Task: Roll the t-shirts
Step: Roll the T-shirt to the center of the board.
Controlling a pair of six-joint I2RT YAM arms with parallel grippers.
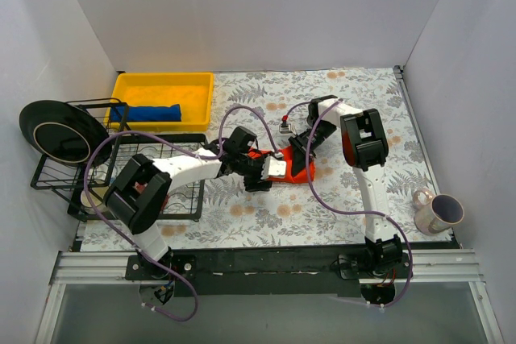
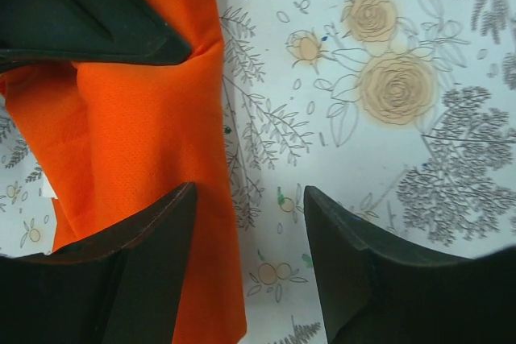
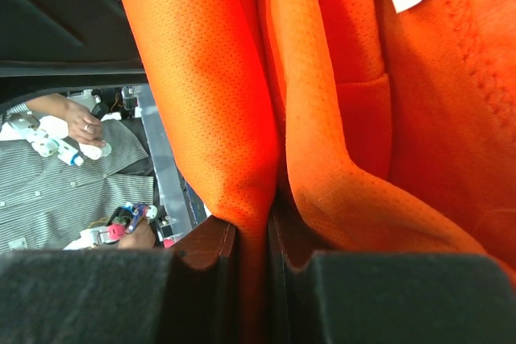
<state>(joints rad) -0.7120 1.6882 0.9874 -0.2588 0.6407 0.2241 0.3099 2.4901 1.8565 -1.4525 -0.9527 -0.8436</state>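
The left gripper (image 2: 250, 231) has its jaws spread, straddling the near edge of the bright orange-red cloth t-shirt (image 2: 137, 142) and gripping nothing. At that shirt's far side, the right gripper (image 3: 254, 239) pinches a raised fold. Rolling appears under way. The next move likely calls for re-gripping the loose edge. Far left of the shirt, the royal blue t-shirt (image 1: 149, 112) lies bundled in a yellow plastic bin (image 1: 165, 84).

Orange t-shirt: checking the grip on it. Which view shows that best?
Right wrist: the orange t-shirt is pinched in the right pincer. Left wrist shows a strip by the open left pincer; top external, only a small patch.
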